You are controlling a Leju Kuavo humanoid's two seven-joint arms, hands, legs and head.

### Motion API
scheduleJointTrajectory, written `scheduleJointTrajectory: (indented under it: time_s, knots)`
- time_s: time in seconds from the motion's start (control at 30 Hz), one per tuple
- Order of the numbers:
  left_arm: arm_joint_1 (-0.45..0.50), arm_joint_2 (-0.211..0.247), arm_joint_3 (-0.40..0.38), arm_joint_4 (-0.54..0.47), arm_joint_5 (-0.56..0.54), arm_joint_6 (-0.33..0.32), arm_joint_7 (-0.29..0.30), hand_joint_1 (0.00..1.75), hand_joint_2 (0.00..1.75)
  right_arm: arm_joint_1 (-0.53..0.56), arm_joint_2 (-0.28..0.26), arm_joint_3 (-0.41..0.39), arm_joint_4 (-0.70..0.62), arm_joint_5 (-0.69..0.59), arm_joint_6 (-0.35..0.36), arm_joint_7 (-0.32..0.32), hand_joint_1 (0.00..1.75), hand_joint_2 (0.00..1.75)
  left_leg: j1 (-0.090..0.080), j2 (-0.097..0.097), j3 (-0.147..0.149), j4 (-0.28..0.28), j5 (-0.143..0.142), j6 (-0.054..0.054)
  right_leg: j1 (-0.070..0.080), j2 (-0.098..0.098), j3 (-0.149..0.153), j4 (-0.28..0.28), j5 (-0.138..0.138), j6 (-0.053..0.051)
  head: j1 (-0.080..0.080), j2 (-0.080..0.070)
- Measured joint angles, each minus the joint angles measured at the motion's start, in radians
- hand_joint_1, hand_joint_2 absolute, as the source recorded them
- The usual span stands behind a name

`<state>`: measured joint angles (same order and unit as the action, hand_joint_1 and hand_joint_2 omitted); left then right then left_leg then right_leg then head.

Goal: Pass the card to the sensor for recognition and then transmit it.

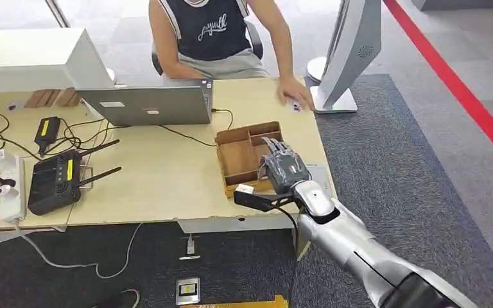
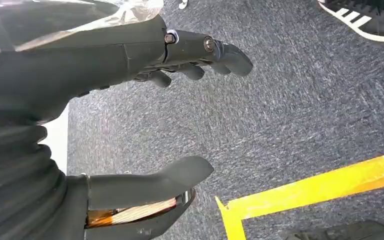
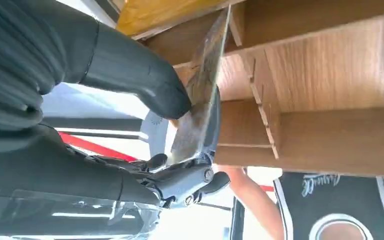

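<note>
Your left hand (image 2: 180,110) hangs over the carpet (image 2: 290,115), fingers apart, holding nothing. On the table (image 1: 160,173), near its right front corner, your right hand (image 1: 284,168) sits at the wooden box (image 1: 247,151), thumb and fingers clamped on the card (image 3: 202,95), which looks barely lifted out. Sensing and handover remain. Mind the box walls; the person's hand (image 1: 295,95) rests near the far right edge.
</note>
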<state>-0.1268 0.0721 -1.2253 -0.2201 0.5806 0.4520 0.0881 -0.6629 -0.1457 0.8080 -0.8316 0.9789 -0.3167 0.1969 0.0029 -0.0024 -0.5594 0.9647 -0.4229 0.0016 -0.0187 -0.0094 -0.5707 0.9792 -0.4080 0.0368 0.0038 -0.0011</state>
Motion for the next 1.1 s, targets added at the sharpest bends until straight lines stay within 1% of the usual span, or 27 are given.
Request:
scheduleJointTrajectory:
  time_s: [0.03,0.13,0.37,0.57,0.8,1.1]
  knots:
    - [0.0,0.0,0.0,0.0,0.0,0.0,0.0,0.0,1.75,-0.002,-0.002,-0.002,-0.015,0.005,-0.007,0.008,1.75,1.75,0.0,0.0,0.0,0.0,0.0,0.0,0.0,0.0,0.0,0.0,0.0,0.0,0.0,0.0]
    - [0.001,0.0,0.0,0.0,0.0,0.005,0.0,0.0,1.75,-0.023,-0.013,-0.012,-0.078,0.012,0.023,0.04,1.75,1.75,0.0,0.0,0.0,0.0,0.0,0.0,0.0,0.0,0.0,0.0,0.0,0.0,0.0,0.0]
    - [0.002,0.0,0.0,0.0,0.0,0.008,-0.007,0.0,1.75,-0.057,-0.039,-0.033,-0.2,0.025,0.071,0.07,1.75,1.75,0.0,0.0,0.0,0.0,0.0,0.0,0.0,0.0,0.0,0.0,0.0,0.0,0.0,0.0]
    - [0.002,0.0,0.0,0.0,-0.006,0.007,-0.01,0.0,1.75,-0.07,-0.058,-0.049,-0.274,0.025,0.097,0.075,1.75,1.75,0.0,0.0,0.0,0.0,0.0,0.0,0.0,0.0,0.0,0.0,0.0,0.0,0.0,0.0]
    - [0.001,0.0,0.0,0.0,-0.021,0.006,-0.009,0.0,1.75,-0.092,-0.066,-0.069,-0.289,0.035,0.133,0.075,1.75,1.75,0.0,0.0,0.0,0.0,0.0,0.0,0.0,0.0,0.0,0.0,0.0,0.0,0.0,0.0]
    - [0.001,0.0,0.0,0.0,-0.022,0.006,-0.009,0.0,1.75,-0.1,-0.068,-0.082,-0.289,0.041,0.139,0.076,1.75,1.75,0.0,0.0,0.0,0.0,0.0,0.0,0.0,0.0,0.0,0.0,0.0,0.0,0.0,0.0]
